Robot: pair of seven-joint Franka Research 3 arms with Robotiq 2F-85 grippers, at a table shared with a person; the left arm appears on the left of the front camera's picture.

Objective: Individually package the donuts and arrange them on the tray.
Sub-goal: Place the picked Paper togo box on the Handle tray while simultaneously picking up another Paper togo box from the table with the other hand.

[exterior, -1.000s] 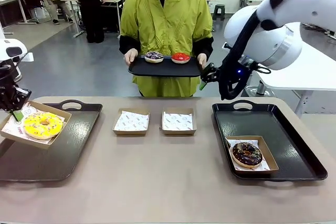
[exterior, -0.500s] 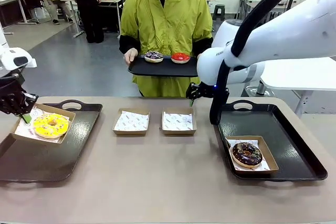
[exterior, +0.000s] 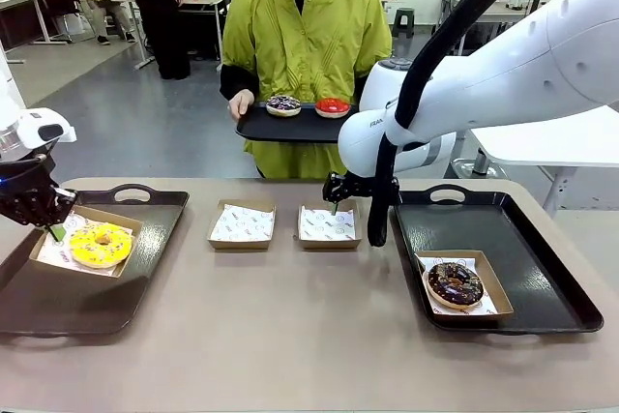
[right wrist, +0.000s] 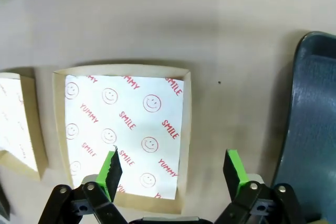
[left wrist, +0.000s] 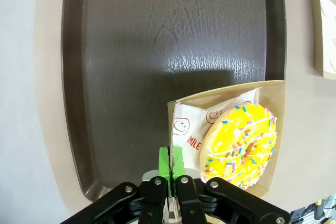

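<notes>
The yellow donut (exterior: 101, 244) (left wrist: 241, 145) lies in a brown cardboard box (exterior: 39, 250) (left wrist: 231, 94) over the left part of the left tray (exterior: 126, 278) (left wrist: 157, 51). My left gripper (exterior: 50, 226) (left wrist: 170, 162) is shut on that box's wall. My right gripper (exterior: 335, 198) (right wrist: 173, 169) hangs open just above an empty paper-lined box (exterior: 328, 224) (right wrist: 126, 124). The chocolate donut (exterior: 455, 283) sits boxed on the right tray (exterior: 542, 258). A person holds a small black tray (exterior: 305, 127) carrying the purplish donut (exterior: 283, 103) and the red donut (exterior: 333, 105).
A second empty lined box (exterior: 242, 224) (right wrist: 16, 124) sits left of the first at mid-table. The right tray's rim (right wrist: 310, 114) lies close beside my right gripper. The person stands at the far edge; the near edge of the table is bare.
My left gripper has carried the boxed yellow donut rightward and lower over the left tray. My right arm has swung left and down from the person's tray to the empty box.
</notes>
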